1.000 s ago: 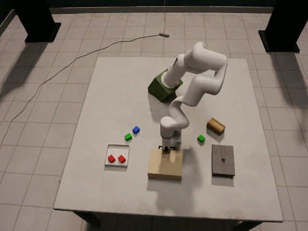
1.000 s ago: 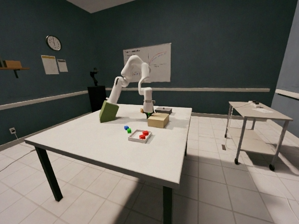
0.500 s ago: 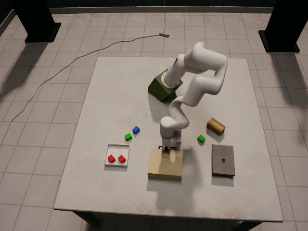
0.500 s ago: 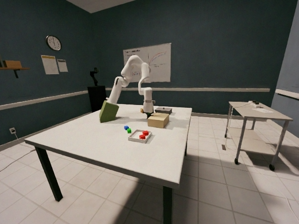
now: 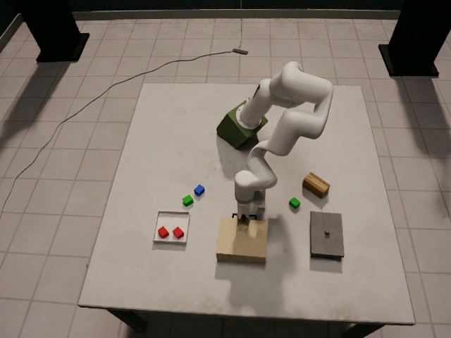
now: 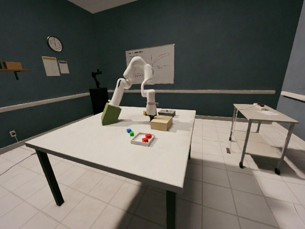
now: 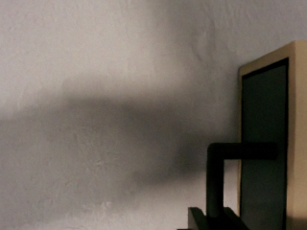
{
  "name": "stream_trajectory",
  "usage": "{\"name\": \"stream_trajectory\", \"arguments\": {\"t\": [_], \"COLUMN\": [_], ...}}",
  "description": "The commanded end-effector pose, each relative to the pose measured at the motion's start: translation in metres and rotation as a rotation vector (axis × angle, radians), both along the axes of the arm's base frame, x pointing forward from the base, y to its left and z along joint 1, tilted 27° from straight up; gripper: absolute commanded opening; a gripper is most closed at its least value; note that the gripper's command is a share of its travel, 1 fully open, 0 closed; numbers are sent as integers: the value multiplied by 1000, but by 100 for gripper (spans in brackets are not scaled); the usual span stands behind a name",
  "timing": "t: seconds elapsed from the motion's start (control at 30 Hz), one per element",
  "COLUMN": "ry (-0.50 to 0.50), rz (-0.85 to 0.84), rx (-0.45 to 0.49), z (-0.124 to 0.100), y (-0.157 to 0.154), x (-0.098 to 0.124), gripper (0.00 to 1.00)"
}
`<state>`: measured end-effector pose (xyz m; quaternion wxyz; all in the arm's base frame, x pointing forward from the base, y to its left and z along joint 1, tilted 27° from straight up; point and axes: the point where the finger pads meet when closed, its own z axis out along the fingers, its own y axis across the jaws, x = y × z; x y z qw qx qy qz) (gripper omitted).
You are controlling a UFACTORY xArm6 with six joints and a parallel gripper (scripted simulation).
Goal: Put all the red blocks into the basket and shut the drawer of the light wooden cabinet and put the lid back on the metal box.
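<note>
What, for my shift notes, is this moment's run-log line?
claw: shut on drawer handle | drawer: shut | basket: two red blocks | box lid: on

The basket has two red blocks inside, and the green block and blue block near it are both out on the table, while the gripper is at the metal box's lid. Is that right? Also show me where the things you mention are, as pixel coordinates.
Not quite: the wrist view shows the gripper (image 5: 243, 219) (image 7: 216, 218) at the cabinet's black drawer handle (image 7: 215, 179). The rest stands.
</note>
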<state>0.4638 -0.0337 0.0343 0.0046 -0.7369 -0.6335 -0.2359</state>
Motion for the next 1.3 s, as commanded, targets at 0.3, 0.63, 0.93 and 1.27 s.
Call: {"name": "stream_trajectory", "arguments": {"t": [0.3, 0.63, 0.93, 1.27], "ry": [-3, -3, -3, -3], "rz": [-1, -1, -1, -1], "rx": [-1, -1, -1, -1], "z": [1, 0, -3, -8], "y": [-1, 0, 2, 5], "x": [1, -2, -11, -26], "gripper": [0, 0, 0, 0]}}
